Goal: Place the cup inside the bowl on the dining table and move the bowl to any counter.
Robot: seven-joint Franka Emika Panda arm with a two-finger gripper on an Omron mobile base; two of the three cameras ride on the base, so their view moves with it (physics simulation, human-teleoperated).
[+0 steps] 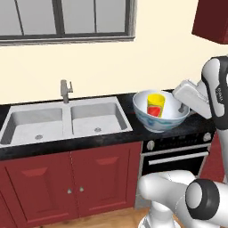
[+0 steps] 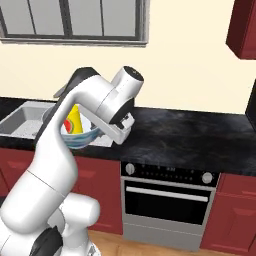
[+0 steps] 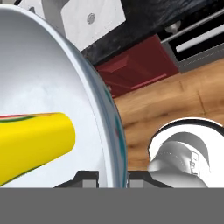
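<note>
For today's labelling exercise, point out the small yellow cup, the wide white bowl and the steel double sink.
small yellow cup [image 1: 156, 101], left base view, upper side wall.
wide white bowl [image 1: 156, 124], left base view, outer front wall.
steel double sink [image 1: 95, 116], left base view, right basin floor.

Your bowl [image 1: 161, 119] looks like glossy glazed ceramic, smooth white inside. The cup [image 1: 156, 104] reads as matt yellow plastic. You've got a polished black marbled bench [image 2: 190, 135], a brushed steel sink [image 1: 67, 120], wood-grain floor [image 3: 175, 100], and satin dark red cabinet doors [image 1: 71, 178].
</note>
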